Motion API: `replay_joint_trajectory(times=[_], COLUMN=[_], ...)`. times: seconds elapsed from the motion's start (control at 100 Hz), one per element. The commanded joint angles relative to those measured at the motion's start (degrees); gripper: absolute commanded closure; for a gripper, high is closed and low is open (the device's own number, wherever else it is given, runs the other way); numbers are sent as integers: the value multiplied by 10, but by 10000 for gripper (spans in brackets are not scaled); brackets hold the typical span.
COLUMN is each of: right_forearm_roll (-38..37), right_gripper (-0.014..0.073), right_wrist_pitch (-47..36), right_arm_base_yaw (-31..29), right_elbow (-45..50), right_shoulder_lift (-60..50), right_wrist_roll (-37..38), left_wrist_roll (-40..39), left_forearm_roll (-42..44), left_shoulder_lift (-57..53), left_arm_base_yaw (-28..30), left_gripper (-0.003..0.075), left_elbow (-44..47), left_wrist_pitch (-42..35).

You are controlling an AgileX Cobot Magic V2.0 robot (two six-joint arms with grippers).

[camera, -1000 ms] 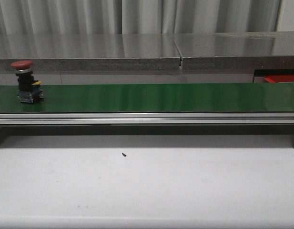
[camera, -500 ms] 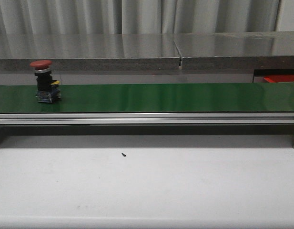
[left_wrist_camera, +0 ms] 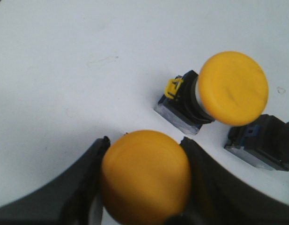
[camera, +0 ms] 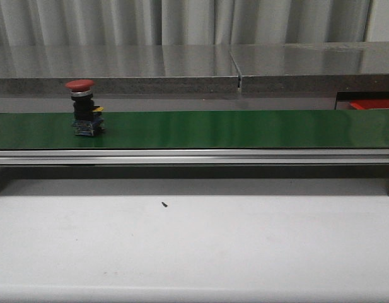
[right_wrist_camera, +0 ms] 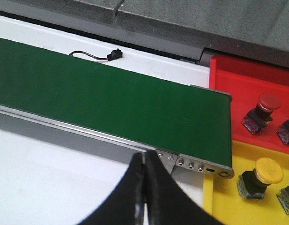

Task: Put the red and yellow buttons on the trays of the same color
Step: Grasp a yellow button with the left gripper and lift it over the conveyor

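The left gripper (left_wrist_camera: 144,183) has its dark jaws closed on a yellow mushroom-capped push button (left_wrist_camera: 145,176) over the white tabletop (left_wrist_camera: 64,56), beside a second yellow button (left_wrist_camera: 232,86). The right gripper (right_wrist_camera: 144,187) hangs pinched shut and empty near the green conveyor belt (right_wrist_camera: 111,101); beyond it lie the yellow tray (right_wrist_camera: 228,206) and red tray (right_wrist_camera: 238,77). Farther off, a red-capped button (camera: 81,85) stands on the belt, so the feeding step seems in hand; next the right gripper must open to catch it.

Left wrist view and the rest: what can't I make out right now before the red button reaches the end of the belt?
- Left wrist view: whether the left pincer grips the near yellow button; the cap hides its body.
- Left wrist view: third button, cap cut off by the edge, color unknown.
- Front view: red tray, only a sliver visible.
- Right wrist view: two buttons cut off.
- Front view: neither arm visible.
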Motion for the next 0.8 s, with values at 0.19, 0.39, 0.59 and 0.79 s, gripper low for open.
replay_joint_trajectory(times=[0.19, 0.39, 0.59, 0.79], right_forearm_roll=[6, 6, 6, 6], right_gripper=[659, 659, 659, 659], right_wrist_pitch=[-39, -39, -39, -39], right_arm_base_yaw=[0, 0, 0, 0], right_elbow=[-15, -15, -15, -15], right_shoulder_lift=[0, 0, 0, 0], right_wrist_roll=[-3, -3, -3, -3], left_wrist_roll=[-2, -1, 0, 0], left_forearm_roll=[-63, -37, -22, -3], left_shoulder_lift=[-79, -153, -225, -270], left_arm_base_yaw=[-1, -27, -87, -153], left_gripper=[739, 739, 739, 739], left_elbow=[-41, -41, -37, -27], left_wrist_pitch=[47, 92, 137, 162])
